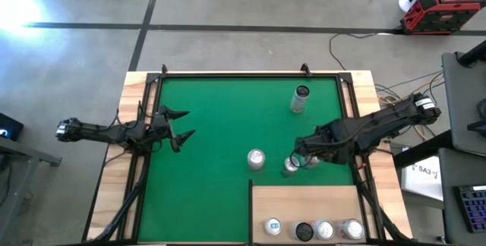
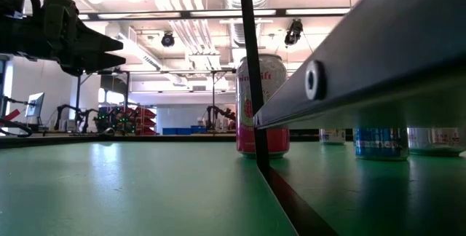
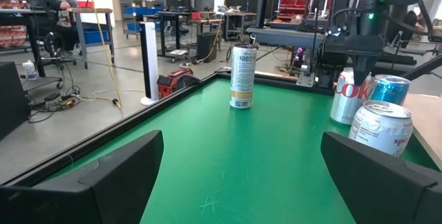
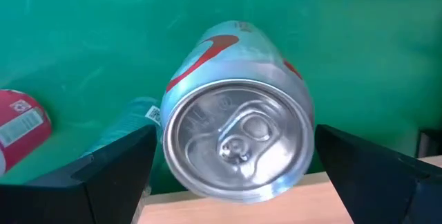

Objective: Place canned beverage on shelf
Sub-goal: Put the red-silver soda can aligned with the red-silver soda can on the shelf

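The silver can (image 4: 238,137) stands on the green mat (image 1: 220,124) just past the shelf (image 1: 311,200), between the wide-open fingers of the right gripper (image 1: 298,159); the right wrist view shows its top; the high view shows four cans (image 1: 313,229) on the shelf; the left gripper (image 1: 182,127) hangs open, well apart.

Silver-and-red can (image 4: 238,141) stands upright on green mat; pale wooden shelf (image 1: 304,200) just beside.

Four cans (image 3: 242,76) on one green mat (image 1: 213,124), four more on one wooden shelf (image 1: 304,200)
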You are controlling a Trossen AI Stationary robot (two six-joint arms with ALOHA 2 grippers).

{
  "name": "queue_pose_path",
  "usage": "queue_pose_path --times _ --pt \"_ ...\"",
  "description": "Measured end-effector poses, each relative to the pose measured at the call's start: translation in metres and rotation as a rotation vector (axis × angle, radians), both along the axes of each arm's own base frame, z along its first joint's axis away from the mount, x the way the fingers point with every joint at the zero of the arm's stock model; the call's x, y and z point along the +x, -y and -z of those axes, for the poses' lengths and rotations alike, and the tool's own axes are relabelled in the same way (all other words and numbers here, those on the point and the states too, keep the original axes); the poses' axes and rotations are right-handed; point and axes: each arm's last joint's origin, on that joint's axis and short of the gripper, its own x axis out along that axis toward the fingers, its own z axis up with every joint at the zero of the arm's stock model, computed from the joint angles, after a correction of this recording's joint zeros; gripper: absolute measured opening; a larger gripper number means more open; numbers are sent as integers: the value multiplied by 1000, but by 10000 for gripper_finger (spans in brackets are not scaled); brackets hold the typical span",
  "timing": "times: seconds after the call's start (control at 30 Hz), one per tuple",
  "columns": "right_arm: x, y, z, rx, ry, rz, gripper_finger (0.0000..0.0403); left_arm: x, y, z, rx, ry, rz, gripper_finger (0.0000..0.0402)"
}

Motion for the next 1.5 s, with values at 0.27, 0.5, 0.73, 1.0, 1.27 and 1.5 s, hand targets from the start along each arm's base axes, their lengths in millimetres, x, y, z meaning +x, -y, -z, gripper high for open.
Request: queue_pose_path --times 0.27,0.5,0.73,1.0,1.27,1.5 --pt "-2 0 12 0 -18 28 384 0 0 0 0 0 0 378" --pt "0 0 17 -17 -35 24 384 0 0 0 0 0 0 378" --pt "2 2 18 -64 -27 31 312 0 0 0 0 0 0 378" --pt "2 1 18 -40 -29 24 295 0 0 0 0 0 0 378" --pt "1 -1 4 19 30 -121 295 0 0 0 0 0 0 378" --pt "-9 2 -21 -5 62 -284 295 0 0 0 0 1 0 378"
